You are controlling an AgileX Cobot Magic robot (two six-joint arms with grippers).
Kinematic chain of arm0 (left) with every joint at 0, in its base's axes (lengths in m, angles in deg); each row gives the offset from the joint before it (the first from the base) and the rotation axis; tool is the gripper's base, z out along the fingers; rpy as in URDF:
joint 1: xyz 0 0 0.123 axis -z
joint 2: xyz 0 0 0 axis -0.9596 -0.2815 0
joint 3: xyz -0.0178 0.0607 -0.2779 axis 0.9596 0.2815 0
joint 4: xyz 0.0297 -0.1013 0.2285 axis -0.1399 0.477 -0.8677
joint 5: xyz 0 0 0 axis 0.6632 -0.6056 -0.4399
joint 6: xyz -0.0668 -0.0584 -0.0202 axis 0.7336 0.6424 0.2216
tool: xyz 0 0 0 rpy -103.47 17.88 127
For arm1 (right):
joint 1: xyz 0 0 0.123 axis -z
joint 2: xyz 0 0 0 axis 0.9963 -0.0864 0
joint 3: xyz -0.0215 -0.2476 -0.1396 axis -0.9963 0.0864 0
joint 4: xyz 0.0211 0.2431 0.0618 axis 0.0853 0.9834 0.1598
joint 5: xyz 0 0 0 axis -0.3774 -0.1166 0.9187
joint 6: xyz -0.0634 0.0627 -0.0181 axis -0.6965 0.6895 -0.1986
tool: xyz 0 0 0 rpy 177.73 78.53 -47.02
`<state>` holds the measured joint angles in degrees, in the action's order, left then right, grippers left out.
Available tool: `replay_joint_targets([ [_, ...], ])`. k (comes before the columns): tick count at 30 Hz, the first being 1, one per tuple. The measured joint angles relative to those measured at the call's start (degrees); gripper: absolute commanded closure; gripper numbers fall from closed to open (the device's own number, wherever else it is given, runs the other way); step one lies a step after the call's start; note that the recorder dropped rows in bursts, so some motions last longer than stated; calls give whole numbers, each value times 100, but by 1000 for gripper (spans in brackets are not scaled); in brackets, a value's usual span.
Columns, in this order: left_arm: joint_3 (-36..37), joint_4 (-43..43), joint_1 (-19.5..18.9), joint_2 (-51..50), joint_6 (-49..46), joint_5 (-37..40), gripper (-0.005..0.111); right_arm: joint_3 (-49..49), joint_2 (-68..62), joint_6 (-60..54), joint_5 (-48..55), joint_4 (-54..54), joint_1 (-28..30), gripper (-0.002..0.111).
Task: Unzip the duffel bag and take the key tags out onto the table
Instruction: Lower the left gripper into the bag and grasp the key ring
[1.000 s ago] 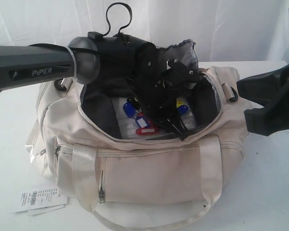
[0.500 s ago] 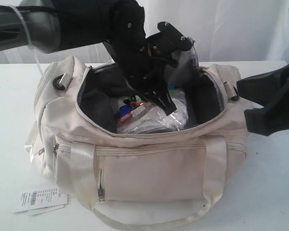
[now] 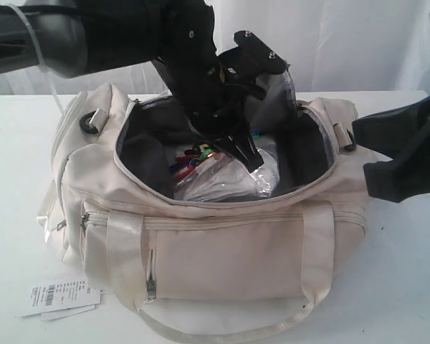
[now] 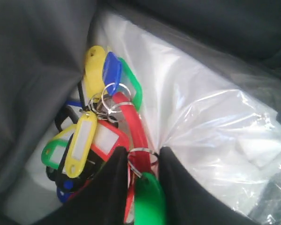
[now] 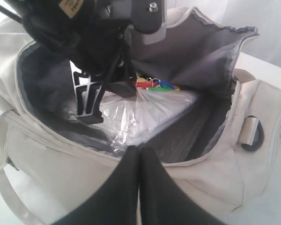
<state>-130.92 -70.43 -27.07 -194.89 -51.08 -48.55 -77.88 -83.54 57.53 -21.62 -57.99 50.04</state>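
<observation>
left gripper point(image 4: 141, 161), pinched on the key tags point(image 4: 100, 122) at a ring and red tag, stands higher in the open duffel bag point(image 3: 229, 251) than a second ago. the bunch now hangs clear of the bag floor, with clear plastic film point(image 4: 201, 122) tented up alongside. lift-out appears underway, and the table point(image 3: 401, 287) is not yet reached. right gripper point(image 5: 139, 157), pressed together and empty, waits outside the rim.
</observation>
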Motion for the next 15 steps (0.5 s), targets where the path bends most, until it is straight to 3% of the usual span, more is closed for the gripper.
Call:
replay_joint_targets([
  [9,0,121,0,-673,564,-751,105,0,0,0,0,0,0,108],
  [12,0,134,0,-825,625,-870,93,0,0,0,0,0,0,108],
  [15,0,141,0,-875,681,-870,72,0,0,0,0,0,0,108],
])
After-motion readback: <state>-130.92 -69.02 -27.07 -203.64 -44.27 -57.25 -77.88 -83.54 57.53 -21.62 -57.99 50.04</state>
